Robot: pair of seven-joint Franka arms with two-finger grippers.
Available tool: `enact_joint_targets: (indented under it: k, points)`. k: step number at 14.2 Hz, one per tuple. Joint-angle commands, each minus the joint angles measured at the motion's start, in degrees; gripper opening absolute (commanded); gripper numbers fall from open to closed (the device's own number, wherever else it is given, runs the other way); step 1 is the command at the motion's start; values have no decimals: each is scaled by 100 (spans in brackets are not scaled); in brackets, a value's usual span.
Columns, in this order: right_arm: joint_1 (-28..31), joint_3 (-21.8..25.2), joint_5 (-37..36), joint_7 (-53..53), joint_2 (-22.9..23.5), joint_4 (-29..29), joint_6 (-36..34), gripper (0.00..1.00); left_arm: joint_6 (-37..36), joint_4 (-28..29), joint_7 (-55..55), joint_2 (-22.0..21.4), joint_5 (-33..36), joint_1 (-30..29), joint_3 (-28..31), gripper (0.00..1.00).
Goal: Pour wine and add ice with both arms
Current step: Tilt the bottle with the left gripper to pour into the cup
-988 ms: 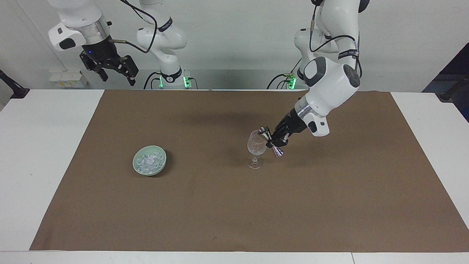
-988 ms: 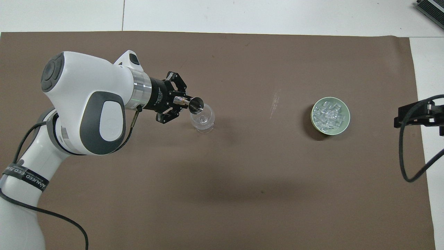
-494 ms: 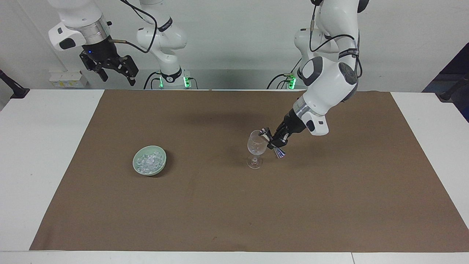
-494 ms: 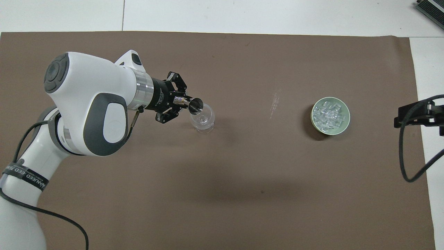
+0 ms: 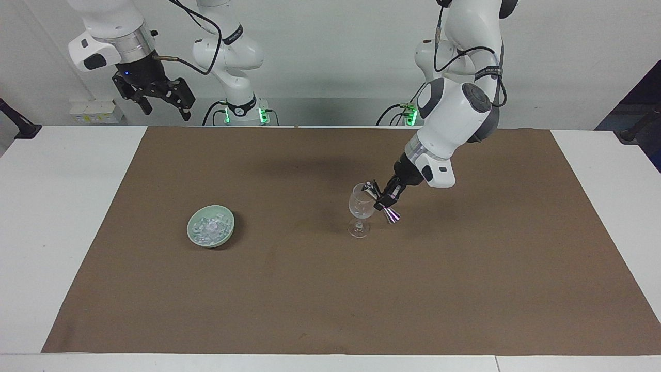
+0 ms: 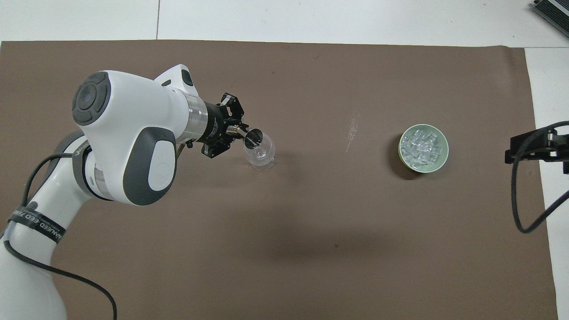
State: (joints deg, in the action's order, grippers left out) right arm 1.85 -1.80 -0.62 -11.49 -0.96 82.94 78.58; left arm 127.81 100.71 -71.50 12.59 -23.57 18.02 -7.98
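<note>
Left gripper (image 5: 384, 199) clamped on a tipped metal jigger (image 5: 381, 202) at the rim of one wine glass (image 5: 361, 209).
Facing: right gripper (image 5: 164, 106) waits, fingers apart, raised at its table end. Overhead: one bowl (image 6: 422, 148) of ice (image 6: 421, 147) between glass (image 6: 260, 154) and right gripper (image 6: 535, 148); ice chunks show best here.

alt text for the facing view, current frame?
The left gripper, shut on a metal jigger, tips it over the rim of a wine glass on a brown mat. The right gripper waits raised and open; a green bowl of ice sits untouched.
</note>
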Motion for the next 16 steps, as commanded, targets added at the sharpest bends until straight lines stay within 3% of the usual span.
enact_joint_targets:
  k: [1, 16]
  points:
    - [70, -30, 62, 94, -1, -50, -45, 100, 113, 27, 14, -63, 290, 106, 95, 0]
    - [70, -30, 62, 103, -1, -50, -53, 100, 552, -8, -4, -19, 1135, 211, 95, 0]
